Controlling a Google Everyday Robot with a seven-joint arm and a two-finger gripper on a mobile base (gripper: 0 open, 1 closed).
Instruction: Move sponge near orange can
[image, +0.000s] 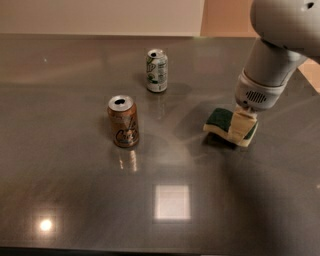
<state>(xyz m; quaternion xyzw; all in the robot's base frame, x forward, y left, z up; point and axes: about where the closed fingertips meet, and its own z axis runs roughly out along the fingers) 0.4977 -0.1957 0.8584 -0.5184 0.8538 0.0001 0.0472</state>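
The arm (274, 60) reaches down from the upper right of the dark, glossy table (65, 200), and its gripper (242, 131) sits right on the sponge (219, 118). The claw is clenched on the sponge: one pale finger (241, 125) runs down across the sponge's near side, over the right part of it. The sponge shows its dark green top on the left and its pale yellow base along the front edge. There is a dark shadow directly under it, but I can't tell whether it rests on the table or hangs just above.

The sponge is over on the right side of the table, well apart from the orange can (123, 121). That can stands upright left of centre, with its silver top showing an open mouth and dark script on its side. Behind it and a little to the right stands a white and green can (156, 70), also upright, near but not touching. A bright square of light (172, 202) reflects off the table in front.
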